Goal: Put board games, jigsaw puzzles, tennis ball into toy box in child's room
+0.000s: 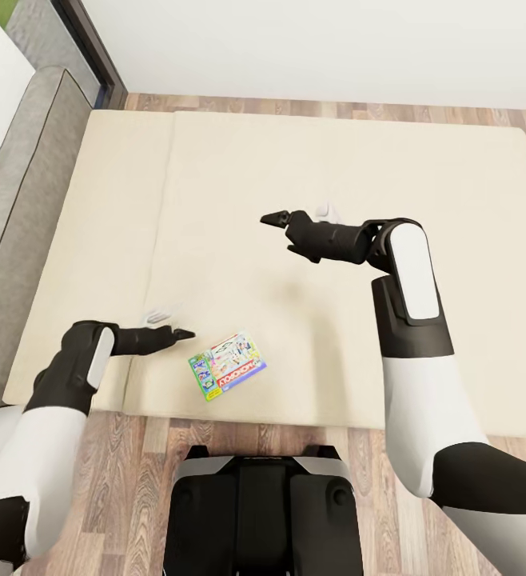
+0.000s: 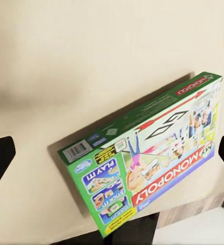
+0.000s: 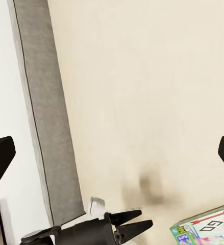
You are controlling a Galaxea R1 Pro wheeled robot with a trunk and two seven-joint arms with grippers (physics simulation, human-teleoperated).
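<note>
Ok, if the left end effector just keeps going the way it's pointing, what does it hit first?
Most likely the Monopoly board game lying flat on the bed; the left end effector is close beside it, though its height above the mattress is unclear.

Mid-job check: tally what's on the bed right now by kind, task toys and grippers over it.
Board games: 1, the Monopoly box near the bed's front edge
Grippers above the mattress: 2, left gripper and right gripper
Total: 3
</note>
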